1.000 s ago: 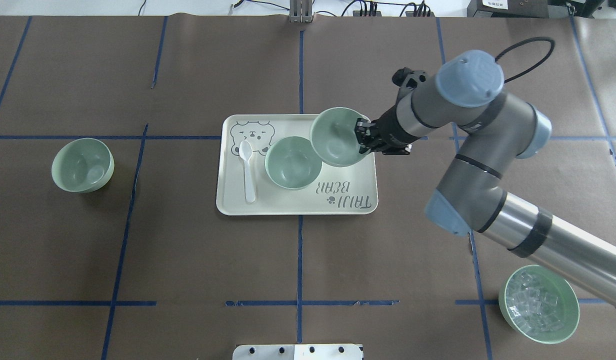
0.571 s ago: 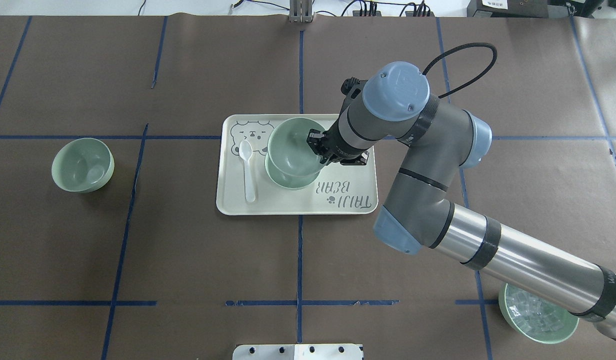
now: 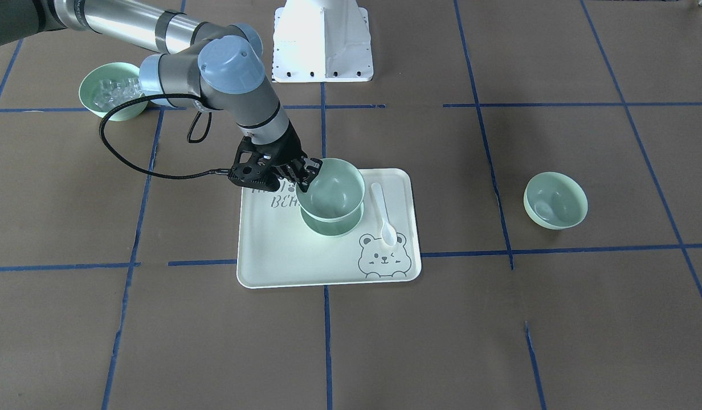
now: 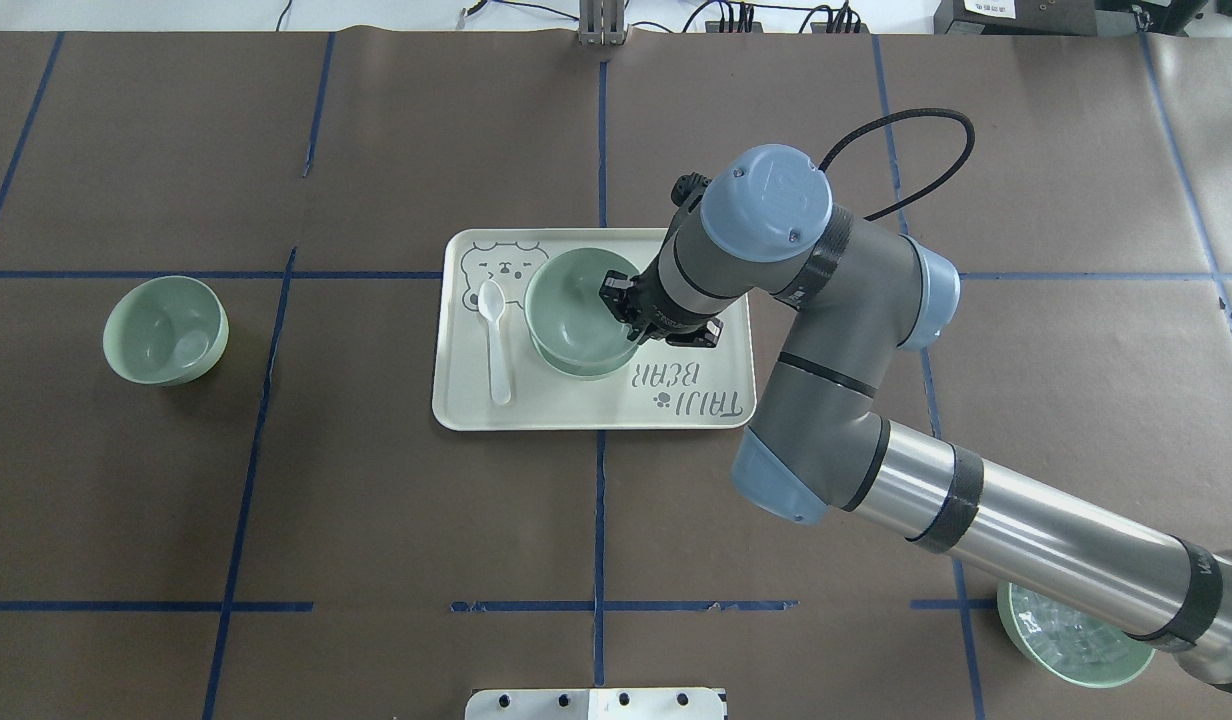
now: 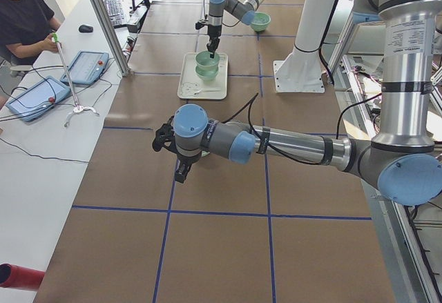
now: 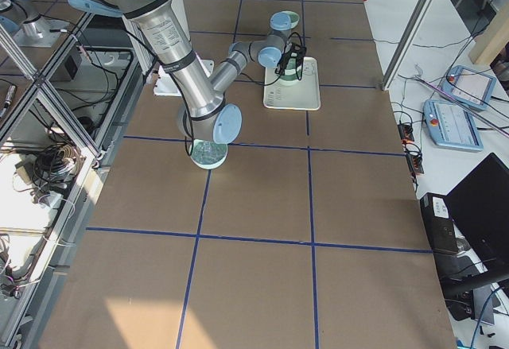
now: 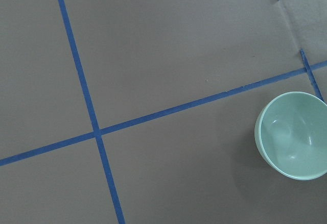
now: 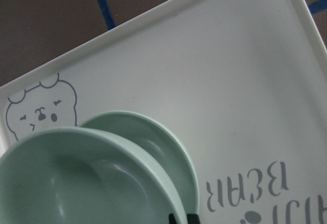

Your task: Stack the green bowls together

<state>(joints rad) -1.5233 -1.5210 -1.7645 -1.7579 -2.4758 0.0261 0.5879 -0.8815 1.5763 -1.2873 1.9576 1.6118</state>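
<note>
My right gripper [image 4: 621, 300] is shut on the right rim of a pale green bowl [image 4: 574, 298]. It holds that bowl right over a second green bowl [image 4: 579, 369] that sits on the bear-print tray [image 4: 576, 410]. The held bowl is still above the second one; I cannot tell whether they touch. The front view shows the held bowl [image 3: 335, 192] above the lower bowl [image 3: 331, 228]. In the right wrist view the held bowl [image 8: 76, 183] overlaps the lower one [image 8: 153, 142]. A third green bowl [image 4: 164, 330] stands alone at the far left, also in the left wrist view [image 7: 295, 134]. My left gripper [image 5: 181, 172] shows only in the left side view, so I cannot tell its state.
A white spoon [image 4: 496, 340] lies on the tray, left of the bowls. A green bowl of clear cubes [image 4: 1071, 640] stands at the near right, under my right arm. The robot's white base [image 3: 322, 40] is at the table's near edge.
My right gripper has carried its bowl left from the tray's right side to over the bowl on the tray.
</note>
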